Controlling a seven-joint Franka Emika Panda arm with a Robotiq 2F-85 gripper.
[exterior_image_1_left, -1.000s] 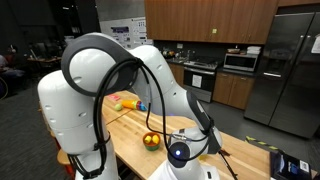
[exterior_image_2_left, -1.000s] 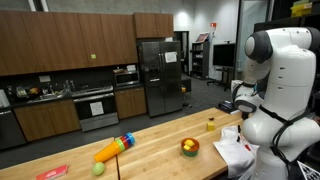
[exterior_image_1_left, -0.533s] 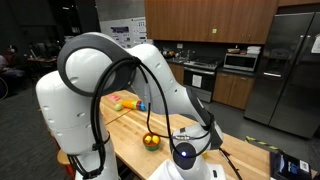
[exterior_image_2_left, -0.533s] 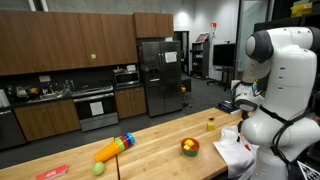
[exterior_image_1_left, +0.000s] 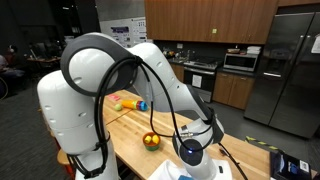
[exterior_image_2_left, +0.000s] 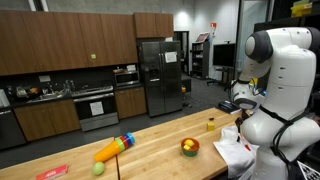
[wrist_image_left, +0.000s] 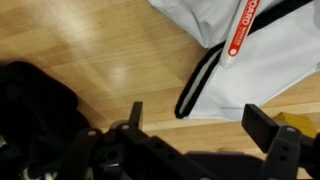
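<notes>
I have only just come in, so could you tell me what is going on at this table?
A robot arm is working over a wooden table. Its jaws are open and empty, and they hang just above a white cloth with a black strap. A red marker lies on the cloth. A bowl of yellow objects sits nearby on the table.

We find both exterior views small and soft, lit evenly from overhead above the wooden table (exterior_image_2_left: 160, 138), with the room behind it dimmer. In the wrist view a pale glare streaks the wooden table (wrist_image_left: 105, 60); the gripper (wrist_image_left: 197, 120) over it is dark and blurred.
</notes>
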